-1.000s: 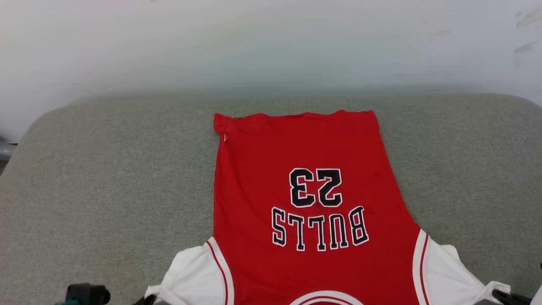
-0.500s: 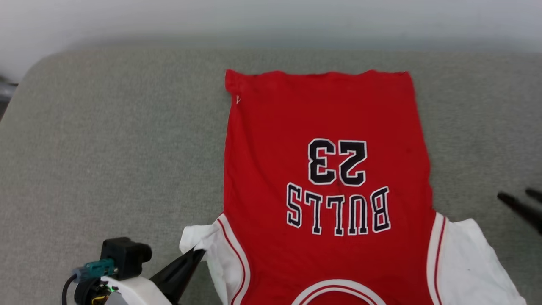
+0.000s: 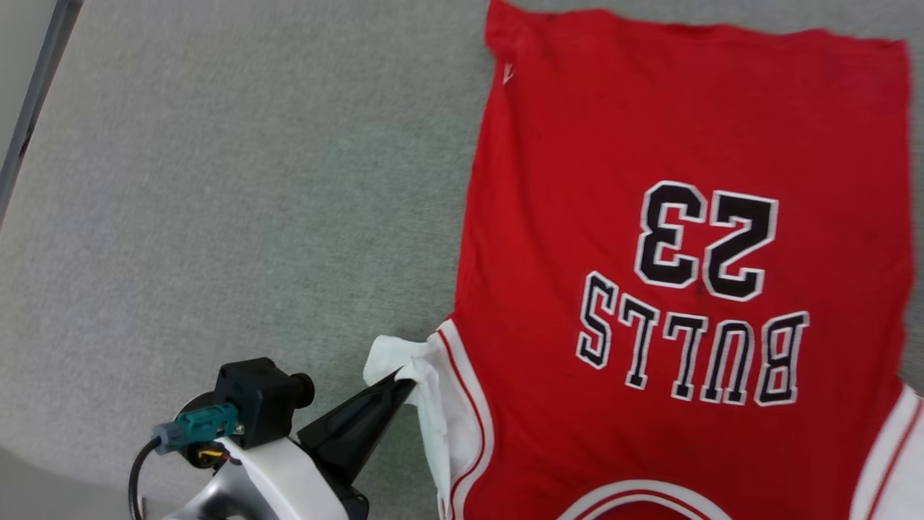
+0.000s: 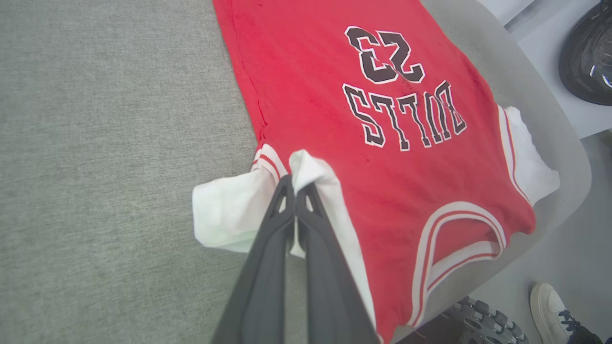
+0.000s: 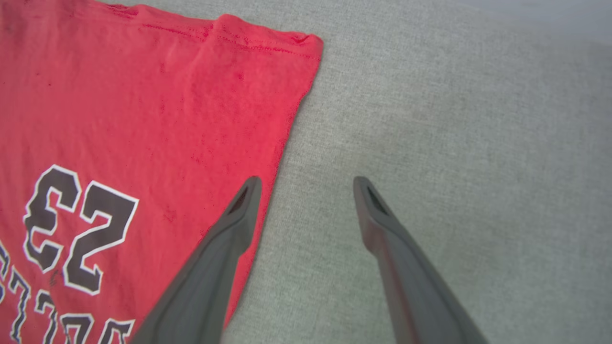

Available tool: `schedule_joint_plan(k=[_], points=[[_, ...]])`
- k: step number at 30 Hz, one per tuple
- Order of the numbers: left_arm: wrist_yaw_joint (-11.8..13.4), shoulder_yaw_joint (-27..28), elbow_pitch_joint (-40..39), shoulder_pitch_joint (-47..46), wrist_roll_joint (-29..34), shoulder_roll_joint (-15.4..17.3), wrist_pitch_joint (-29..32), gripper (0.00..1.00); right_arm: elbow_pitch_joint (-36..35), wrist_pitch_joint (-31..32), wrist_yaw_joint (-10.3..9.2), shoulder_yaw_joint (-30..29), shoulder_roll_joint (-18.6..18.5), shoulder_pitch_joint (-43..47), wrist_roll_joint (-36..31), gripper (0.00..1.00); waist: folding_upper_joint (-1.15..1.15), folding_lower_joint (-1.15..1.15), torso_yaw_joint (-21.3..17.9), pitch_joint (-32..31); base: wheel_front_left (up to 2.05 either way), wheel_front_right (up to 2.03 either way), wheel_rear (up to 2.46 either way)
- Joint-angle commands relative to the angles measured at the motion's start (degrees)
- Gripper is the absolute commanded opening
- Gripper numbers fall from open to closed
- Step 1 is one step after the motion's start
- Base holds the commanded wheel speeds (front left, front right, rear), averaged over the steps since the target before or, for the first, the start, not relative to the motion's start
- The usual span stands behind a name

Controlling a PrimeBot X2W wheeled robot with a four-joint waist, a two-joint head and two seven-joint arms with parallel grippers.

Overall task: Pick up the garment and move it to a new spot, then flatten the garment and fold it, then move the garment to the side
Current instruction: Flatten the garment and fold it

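The garment [image 3: 650, 144], a red jersey with white sleeves and black-and-white "BULLS 23" lettering, lies flat and face up on the grey table [image 3: 216, 180], collar toward me. My left gripper [image 3: 408, 383] is shut on the edge of its left white sleeve [image 4: 229, 210], which is lifted and bunched beside the red body. In the left wrist view that gripper [image 4: 296, 184] pinches the white cloth. My right gripper [image 5: 306, 184] hovers open over the table just beside the garment's [image 5: 143, 119] right side edge, below the hem corner, holding nothing.
The table's rounded near edge [image 4: 569, 157] runs close behind the collar. Below it stand a wheel [image 4: 483, 322] and a person's shoe [image 4: 554, 306]. A dark round object [image 4: 588, 52] sits on the floor beyond. Bare grey table lies left of the garment.
The head camera tilted down and turned left, so the whole scene shifted. My left gripper has carried the left sleeve up and inward. The right gripper has let go of the right sleeve.
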Motion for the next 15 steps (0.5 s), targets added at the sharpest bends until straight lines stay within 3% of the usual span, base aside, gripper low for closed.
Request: schedule_joint_plan(k=[1,9,15], points=[[-0.4,-0.3,-0.5,-1.3,0.9,-0.2,0.2,0.00,0.9,1.5,-0.04,-0.5,0.3,-2.2,-1.8,1.00,0.00,-0.02,4.4,4.5,0.00,0.00,0.00],[-1.5,-2.4,-1.5,-4.5,2.9,-3.0,-0.3,0.00,4.8,8.3,-0.04,-3.3,0.9,-11.9,-10.8,1.00,0.00,-0.02,9.6,8.6,0.00,0.00,0.00],[-1.7,-2.6,-0.9,-5.3,3.4,-3.8,-1.1,0.00,7.0,10.0,-0.04,-2.8,0.1,-12.0,-14.3,1.00,0.00,-0.02,11.4,9.7,0.00,0.00,0.00]])
